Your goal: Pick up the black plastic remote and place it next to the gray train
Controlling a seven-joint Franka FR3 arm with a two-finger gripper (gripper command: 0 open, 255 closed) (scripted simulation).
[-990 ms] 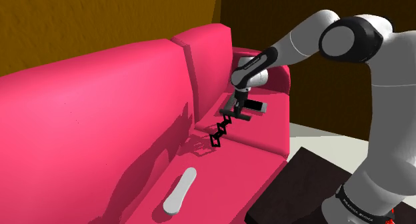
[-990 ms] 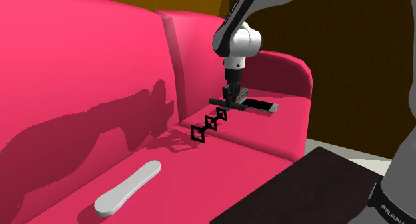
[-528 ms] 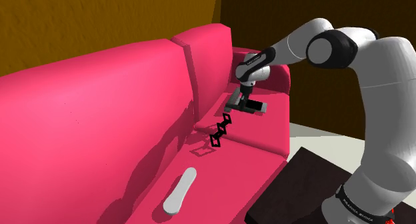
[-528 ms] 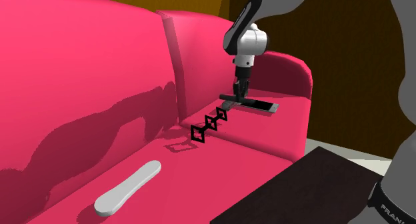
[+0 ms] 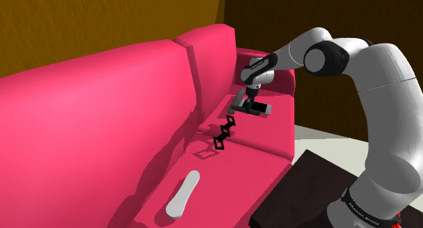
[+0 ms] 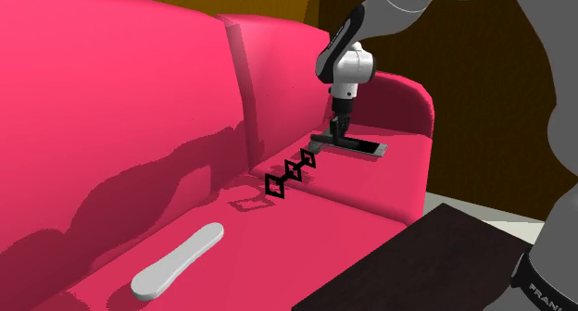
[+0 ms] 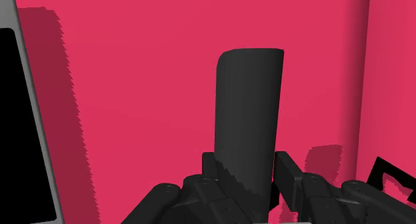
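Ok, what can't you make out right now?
Wrist view: the near end of the remote is hidden behind the gripper.
Wrist view: the grey-framed black panel is cut off by the picture edge.
Shoulder view: the gripper covers the middle of the remote; whether it clears the sofa cushion is unclear.
Both exterior views: the black diamond chain is too thin to identify.

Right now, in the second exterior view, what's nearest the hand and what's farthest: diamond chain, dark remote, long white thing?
1. Dark remote: clasped in the hand.
2. Black diamond chain: on the sofa, just lower left of it.
3. Long white thing: far off, view's lower left.
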